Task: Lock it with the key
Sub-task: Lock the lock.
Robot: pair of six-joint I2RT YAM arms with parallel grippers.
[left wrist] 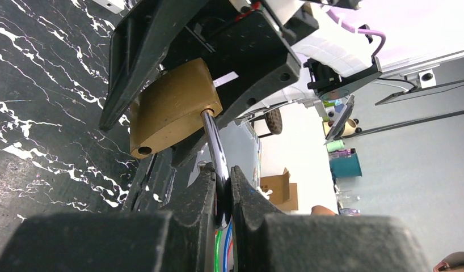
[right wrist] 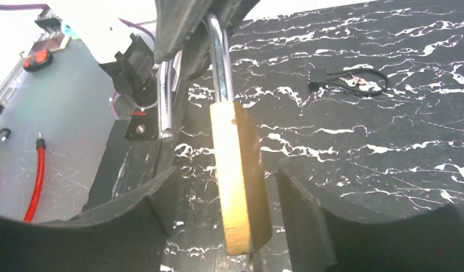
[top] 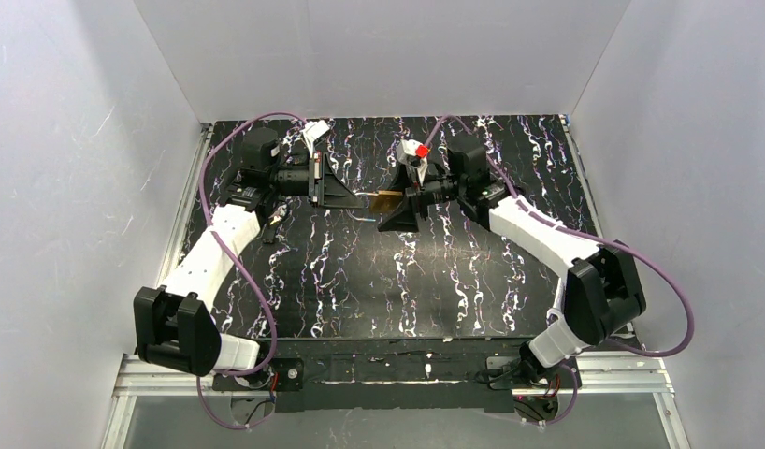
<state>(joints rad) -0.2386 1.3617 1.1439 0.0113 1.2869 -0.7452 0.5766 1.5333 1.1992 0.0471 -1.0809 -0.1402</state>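
Lock [right wrist: 238, 181]: brass body, silver shackle [right wrist: 220, 62]. It is held over the far middle of the table [top: 360, 281], between the two grippers. In the right wrist view the body hangs edge-on with its narrow side to the camera. The shackle stands open. One leg enters the body, and the other ends free beside it, apart from the brass. The left wrist view shows the empty hole for the free leg in the body's end face.

Left gripper [left wrist: 221, 195]: clamped on the bend of the shackle, fingers pressed together against the steel from both sides. It carries the lock.

Right gripper [top: 402, 208]: jaws apart, one finger on each side of the brass body. The right wrist view shows a gap between each finger and the body. The left wrist view does not show those gaps clearly, so contact cannot be ruled out there.

Table: black with white marbled veins.

Small black item [right wrist: 346, 81]: a thin loop with a silvery piece, lying flat on the table, well apart from the lock. It is too small to tell what it is.
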